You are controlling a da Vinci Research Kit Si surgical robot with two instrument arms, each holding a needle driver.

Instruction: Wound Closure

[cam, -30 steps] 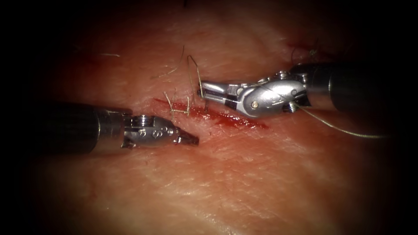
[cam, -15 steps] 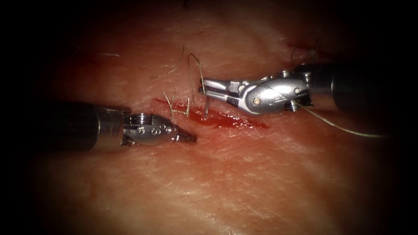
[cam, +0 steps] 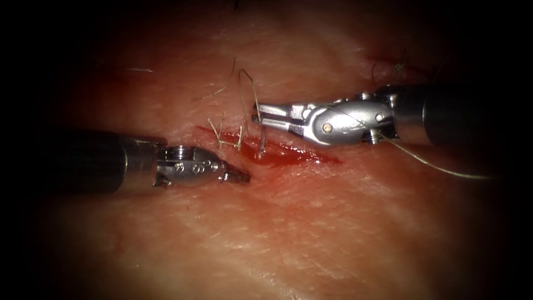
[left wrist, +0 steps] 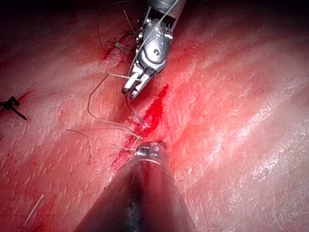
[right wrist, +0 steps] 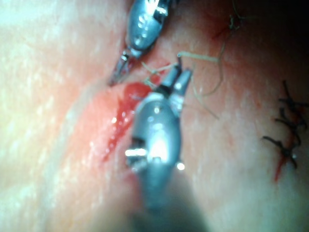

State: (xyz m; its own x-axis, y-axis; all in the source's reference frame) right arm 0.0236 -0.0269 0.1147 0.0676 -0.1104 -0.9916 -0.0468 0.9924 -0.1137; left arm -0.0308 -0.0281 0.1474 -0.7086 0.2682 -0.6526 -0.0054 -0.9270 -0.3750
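Your right pincer (cam: 256, 118) is clamped on the needle (cam: 261, 143) near its upper end; the needle hangs down from the jaws and its lower tip meets the red fluid (cam: 283, 154) in the cut (cam: 311, 157), though you cannot tell whether the point is in the tissue (cam: 288, 233). Your left pincer (cam: 242, 177) lies closed and holds nothing; it sits just below and left of the right pincer, on the left side of the cut, near the cut's edge. The thread (cam: 438, 165) runs from behind the right pincer's wrist away to the right; a thin loop (cam: 247, 83) of it rises just above the right pincer's tip; cut ends of thread (cam: 222, 136) stand between the two pincers. Below both pincers the tissue lies bare and wide; above them it is bare too, save for stray strands.

The left wrist view shows the right pincer (left wrist: 130, 91) above the red cut (left wrist: 155, 108) with the needle (left wrist: 135, 110) curving down from it; the right wrist view shows the left pincer (right wrist: 117, 73) beside the right pincer (right wrist: 177, 73), and dark stitches (right wrist: 288, 130) well off to its side.
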